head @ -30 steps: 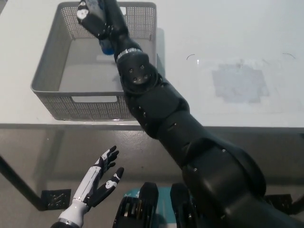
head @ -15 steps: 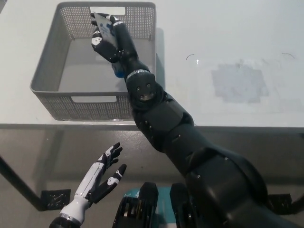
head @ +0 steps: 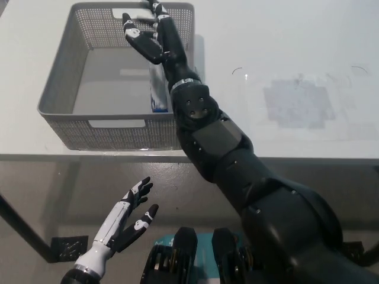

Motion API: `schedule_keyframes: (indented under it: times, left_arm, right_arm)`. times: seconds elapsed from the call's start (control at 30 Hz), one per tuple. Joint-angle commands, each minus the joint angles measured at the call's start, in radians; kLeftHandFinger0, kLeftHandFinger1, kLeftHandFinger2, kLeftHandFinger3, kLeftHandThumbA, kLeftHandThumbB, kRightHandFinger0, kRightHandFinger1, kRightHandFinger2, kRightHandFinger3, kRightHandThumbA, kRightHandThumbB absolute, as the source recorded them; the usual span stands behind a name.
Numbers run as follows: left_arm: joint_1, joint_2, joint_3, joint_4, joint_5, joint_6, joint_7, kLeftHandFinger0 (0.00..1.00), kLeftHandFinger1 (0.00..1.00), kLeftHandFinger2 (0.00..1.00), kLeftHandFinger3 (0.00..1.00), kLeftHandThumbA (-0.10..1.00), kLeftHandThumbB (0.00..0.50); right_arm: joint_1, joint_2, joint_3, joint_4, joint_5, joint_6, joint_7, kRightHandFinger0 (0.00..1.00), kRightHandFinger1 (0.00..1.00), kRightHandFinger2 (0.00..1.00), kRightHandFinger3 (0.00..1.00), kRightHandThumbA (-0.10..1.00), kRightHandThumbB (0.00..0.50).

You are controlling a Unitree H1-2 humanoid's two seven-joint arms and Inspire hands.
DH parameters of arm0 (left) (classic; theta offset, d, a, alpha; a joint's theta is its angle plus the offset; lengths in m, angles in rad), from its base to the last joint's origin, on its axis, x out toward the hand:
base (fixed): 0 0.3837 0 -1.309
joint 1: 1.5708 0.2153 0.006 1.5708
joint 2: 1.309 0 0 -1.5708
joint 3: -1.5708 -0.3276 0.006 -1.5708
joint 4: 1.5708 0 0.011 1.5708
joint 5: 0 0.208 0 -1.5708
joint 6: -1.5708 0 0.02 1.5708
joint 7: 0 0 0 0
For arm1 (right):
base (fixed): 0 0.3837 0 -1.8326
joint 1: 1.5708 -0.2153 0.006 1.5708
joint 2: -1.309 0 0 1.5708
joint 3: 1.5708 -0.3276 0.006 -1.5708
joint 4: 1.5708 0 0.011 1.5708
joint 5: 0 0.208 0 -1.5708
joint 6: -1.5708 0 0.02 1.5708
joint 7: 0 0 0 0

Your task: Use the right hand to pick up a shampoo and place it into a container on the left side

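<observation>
White tabletop (head: 284,35). Grey perforated plastic basket (head: 65,127) on my left side. Black right hand (head: 151,32) spread above it, empty; white-blue shampoo bottle (head: 157,92) inside against right wall. I'd lift straight up, clear rim. White left hand (head: 127,222) idle below, fingers apart.

The container (head: 65,100) stands on the counter (head: 284,47), at its left part and close to the near edge. Inside it the shampoo (head: 159,89) lies along the right wall, towards the near right corner, partly hidden by the right arm, so whether it touches that wall cannot be told for sure. The right hand (head: 149,36) is over the container's far right corner, above the shampoo and apart from it, fingers (head: 131,28) spread. To the right of the container the counter carries a flat patch (head: 296,103). The left hand (head: 127,219) hangs below and in front of the counter's near edge, at the lower left, fingers apart
</observation>
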Motion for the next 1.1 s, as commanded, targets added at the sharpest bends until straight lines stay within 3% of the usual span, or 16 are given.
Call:
schedule_keyframes:
  times: [0.0, 0.03, 0.07, 0.2, 0.27, 0.3, 0.37, 0.43, 0.67, 0.8, 0.93, 1.0, 1.07]
  left_arm:
    - [-0.029, 0.019, -0.004, -0.015, -0.002, -0.022, -0.022, 1.0, 1.0, 1.0, 1.0, 0.69, 0.032]
    - [-0.03, 0.019, -0.005, -0.012, -0.002, -0.025, -0.023, 1.0, 1.0, 1.0, 1.0, 0.68, 0.03]
    - [-0.029, 0.019, -0.005, -0.013, -0.001, -0.023, -0.022, 1.0, 1.0, 1.0, 1.0, 0.68, 0.022]
    - [-0.036, 0.024, -0.007, -0.011, 0.01, -0.023, -0.021, 1.0, 1.0, 1.0, 1.0, 0.68, 0.027]
    - [-0.038, 0.024, -0.004, -0.017, -0.004, -0.006, -0.029, 1.0, 1.0, 1.0, 1.0, 0.67, 0.033]
    - [-0.039, 0.024, -0.003, -0.02, -0.006, -0.001, -0.031, 1.0, 1.0, 1.0, 1.0, 0.67, 0.033]
    - [-0.038, 0.028, -0.004, -0.025, -0.011, -0.003, -0.039, 1.0, 1.0, 1.0, 1.0, 0.66, 0.015]
    - [-0.039, 0.026, -0.003, -0.024, -0.012, -0.005, -0.038, 1.0, 1.0, 1.0, 1.0, 0.65, 0.029]
    - [-0.035, 0.033, -0.001, -0.033, -0.009, -0.009, -0.04, 1.0, 1.0, 1.0, 1.0, 0.71, 0.024]
    - [-0.03, 0.03, 0.004, -0.043, -0.021, -0.005, -0.04, 1.0, 1.0, 1.0, 1.0, 0.74, 0.024]
    - [-0.019, 0.022, 0.008, -0.052, -0.03, 0.003, -0.037, 1.0, 1.0, 1.0, 1.0, 0.76, 0.027]
    - [-0.018, 0.018, 0.016, -0.05, -0.045, 0.004, -0.034, 1.0, 1.0, 1.0, 1.0, 0.77, 0.029]
    - [-0.012, 0.018, 0.02, -0.045, -0.049, -0.008, -0.033, 1.0, 1.0, 1.0, 1.0, 0.76, 0.028]
  right_arm:
    - [-0.06, -0.02, -0.016, -0.064, 0.023, -0.066, 0.04, 1.0, 1.0, 1.0, 1.0, 0.8, 0.386]
    - [-0.062, -0.024, -0.02, -0.078, 0.027, -0.076, 0.041, 1.0, 1.0, 1.0, 1.0, 0.72, 0.359]
    - [-0.064, -0.03, -0.025, -0.101, 0.033, -0.081, 0.047, 1.0, 1.0, 1.0, 1.0, 0.71, 0.338]
    - [-0.062, -0.061, -0.038, -0.22, 0.038, -0.078, 0.065, 1.0, 1.0, 1.0, 1.0, 0.72, 0.33]
    - [-0.031, -0.093, -0.04, -0.397, 0.024, -0.039, 0.051, 1.0, 1.0, 1.0, 1.0, 0.71, 0.274]
    - [-0.017, -0.102, -0.041, -0.461, 0.02, -0.014, 0.046, 1.0, 1.0, 1.0, 1.0, 0.7, 0.27]
    - [0.018, -0.129, -0.049, -0.586, 0.033, 0.019, 0.062, 1.0, 1.0, 1.0, 1.0, 0.73, 0.273]
    - [0.061, -0.156, -0.053, -0.717, 0.036, 0.068, 0.072, 1.0, 1.0, 1.0, 1.0, 0.78, 0.32]
    - [0.304, -0.238, -0.071, -1.185, 0.143, 0.207, 0.146, 1.0, 1.0, 1.0, 1.0, 0.74, 0.303]
    - [0.468, -0.276, -0.067, -1.328, 0.163, 0.21, 0.162, 1.0, 1.0, 1.0, 1.0, 0.71, 0.306]
    - [0.633, -0.284, -0.048, -1.403, 0.201, 0.187, 0.18, 0.99, 1.0, 1.0, 1.0, 0.67, 0.231]
    - [0.736, -0.285, -0.027, -1.392, 0.173, 0.176, 0.184, 0.97, 1.0, 1.0, 1.0, 0.77, 0.259]
    - [0.796, -0.291, -0.01, -1.392, 0.155, 0.179, 0.19, 0.98, 1.0, 1.0, 1.0, 0.78, 0.256]
